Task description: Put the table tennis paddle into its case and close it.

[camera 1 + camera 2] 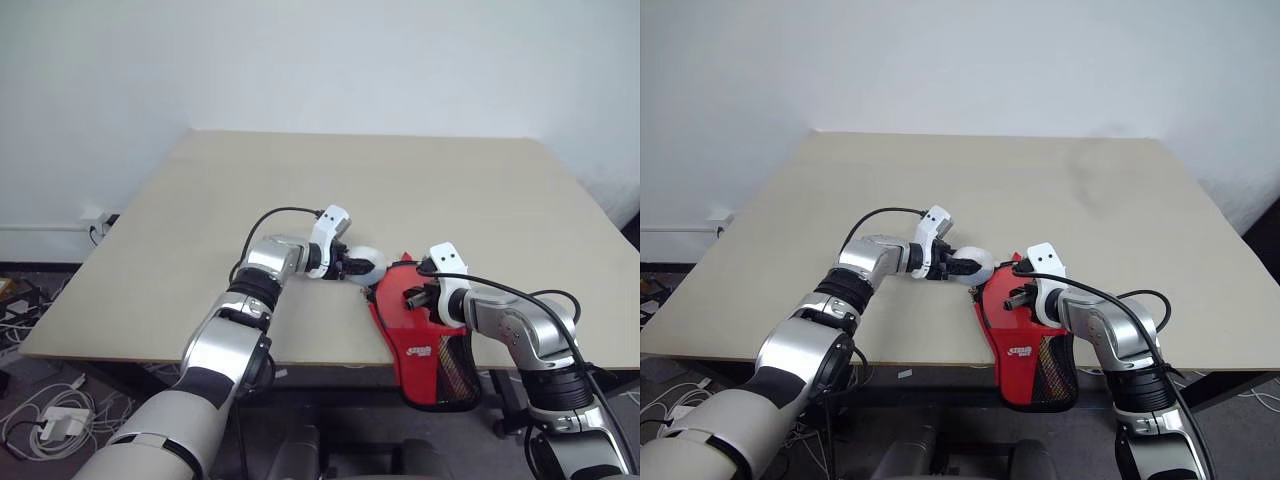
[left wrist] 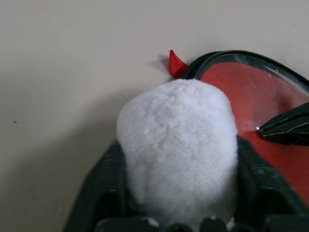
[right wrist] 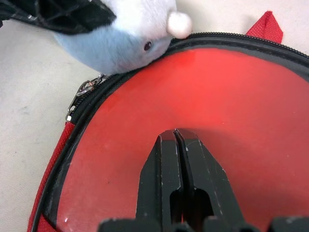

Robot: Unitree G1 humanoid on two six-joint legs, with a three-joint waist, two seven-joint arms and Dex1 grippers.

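On the beige wooden table (image 1: 300,190), at its near edge, my red zip case (image 1: 420,345) overhangs, red paddle (image 3: 203,92) showing inside. My right gripper (image 3: 176,140), pinched together, pins it; beside, my left gripper (image 1: 362,266) clasps a white-and-blue plush toy.

Plush toy (image 3: 120,38) crowds the case's (image 3: 203,92) zip edge.

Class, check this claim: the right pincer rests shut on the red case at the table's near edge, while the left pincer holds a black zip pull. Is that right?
One slip: the left pincer holds a white-and-blue plush toy, as the right wrist view shows. The right pincer does rest shut on the red case at the table's near edge.
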